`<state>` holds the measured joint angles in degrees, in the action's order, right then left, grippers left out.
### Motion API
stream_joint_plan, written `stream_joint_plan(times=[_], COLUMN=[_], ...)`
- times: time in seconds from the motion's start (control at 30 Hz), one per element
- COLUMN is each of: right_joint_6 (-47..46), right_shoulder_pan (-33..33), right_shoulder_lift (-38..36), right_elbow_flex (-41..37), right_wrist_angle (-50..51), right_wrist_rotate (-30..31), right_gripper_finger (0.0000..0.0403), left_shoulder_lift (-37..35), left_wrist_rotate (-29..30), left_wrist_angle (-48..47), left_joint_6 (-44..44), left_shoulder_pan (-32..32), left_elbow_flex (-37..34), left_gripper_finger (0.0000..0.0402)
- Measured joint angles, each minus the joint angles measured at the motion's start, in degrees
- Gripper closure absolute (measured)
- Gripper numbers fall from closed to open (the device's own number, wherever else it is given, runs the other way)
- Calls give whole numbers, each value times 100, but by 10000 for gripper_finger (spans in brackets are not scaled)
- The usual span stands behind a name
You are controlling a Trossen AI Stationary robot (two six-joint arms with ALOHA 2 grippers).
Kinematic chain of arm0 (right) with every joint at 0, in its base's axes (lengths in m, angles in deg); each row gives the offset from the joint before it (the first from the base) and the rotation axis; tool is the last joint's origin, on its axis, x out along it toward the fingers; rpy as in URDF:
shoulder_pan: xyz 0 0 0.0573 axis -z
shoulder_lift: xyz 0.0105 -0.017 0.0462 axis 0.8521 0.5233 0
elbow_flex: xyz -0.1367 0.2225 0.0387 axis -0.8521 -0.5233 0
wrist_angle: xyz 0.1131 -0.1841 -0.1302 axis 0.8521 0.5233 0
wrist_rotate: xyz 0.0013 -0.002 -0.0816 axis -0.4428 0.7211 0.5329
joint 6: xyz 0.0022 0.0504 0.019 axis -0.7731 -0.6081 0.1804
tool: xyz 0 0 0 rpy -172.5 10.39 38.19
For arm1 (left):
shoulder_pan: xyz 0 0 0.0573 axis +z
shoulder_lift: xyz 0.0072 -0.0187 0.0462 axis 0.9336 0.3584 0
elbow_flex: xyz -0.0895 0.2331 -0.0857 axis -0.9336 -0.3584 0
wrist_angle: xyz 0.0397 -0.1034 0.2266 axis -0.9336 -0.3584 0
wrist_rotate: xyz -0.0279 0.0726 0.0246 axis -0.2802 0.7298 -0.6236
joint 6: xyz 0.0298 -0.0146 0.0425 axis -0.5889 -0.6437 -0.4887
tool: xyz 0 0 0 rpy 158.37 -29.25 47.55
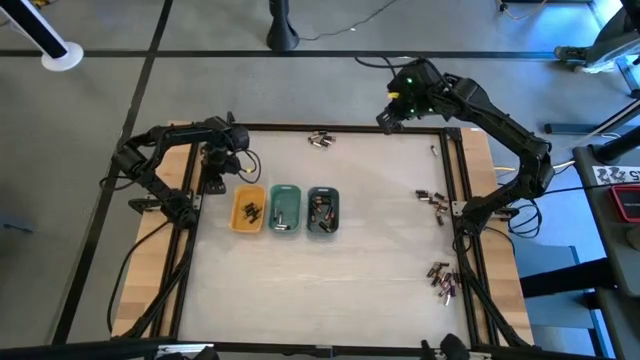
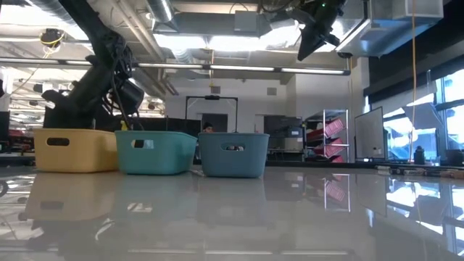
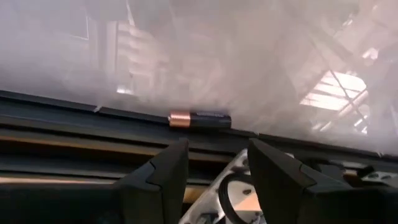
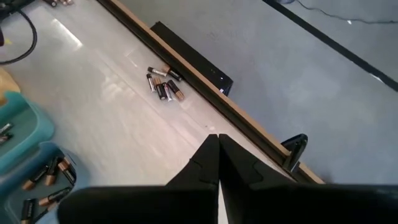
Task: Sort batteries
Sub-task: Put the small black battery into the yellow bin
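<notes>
On the table (image 1: 330,290), ringed by a dark frame, three small trays stand in a row left of centre: yellow tray (image 1: 248,209), green tray (image 1: 285,208) and grey-blue tray (image 1: 322,211), each already with a few batteries inside. Loose batteries remain in several places: a far cluster (image 1: 319,140) by the far edge, a right-hand cluster (image 1: 433,200) by the right rail, and a near-right cluster (image 1: 443,279) further toward the near edge.

Sorting looks partly done, and the step in hand appears to be a pickup on the left side. One copper-tipped battery (image 3: 199,119) lies on its side against the dark rail, just ahead of the left gripper (image 3: 217,163), whose fingers stand partly apart with nothing between them. As I judge it, the next move calls for easing forward so the fingers straddle that battery, closing, then carrying it to the fitting tray; the rail close behind leaves little room.

Over by the table's far left corner, the left arm (image 1: 165,150) is folded low, its gripper beside the yellow tray. Raised high over the far right corner, the right arm (image 1: 500,120) waits, and the right gripper (image 4: 217,142) is pressed fully closed and empty, looking down toward the far cluster.
</notes>
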<state>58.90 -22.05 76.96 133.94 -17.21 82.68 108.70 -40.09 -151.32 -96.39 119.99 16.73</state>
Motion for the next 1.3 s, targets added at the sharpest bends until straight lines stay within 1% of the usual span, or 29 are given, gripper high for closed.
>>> stream_joint_plan(times=[0.17,0.43,0.63,0.77,0.9,1.03,1.3], right_joint_6=[164,172,168,165,163,163,175], right_shoulder_pan=[1,1,1,0,0,-1,1], right_shoulder_lift=[0,0,0,0,0,0,0], right_elbow_flex=[0,0,0,0,0,0,0], right_wrist_angle=[-37,-33,-32,-33,-33,-33,-30], right_wrist_rotate=[0,-2,-2,-2,-4,-3,-2], right_gripper_finger=[400,400,400,400,400,400,400], left_shoulder_lift=[0,-2,-2,-16,-28,-28,-28], left_wrist_rotate=[-8,-30,-91,-105,-115,-115,-115], left_wrist_angle=[92,30,388,813,1014,1276,1258], left_joint_6=[37,-3,4,-126,32,-139,36], left_shoulder_pan=[1,0,-3,-98,-203,-264,-255], left_elbow_flex=[0,-2,-2,-2,-1,-2,-54], left_gripper_finger=[244,244,244,244,244,244,244])
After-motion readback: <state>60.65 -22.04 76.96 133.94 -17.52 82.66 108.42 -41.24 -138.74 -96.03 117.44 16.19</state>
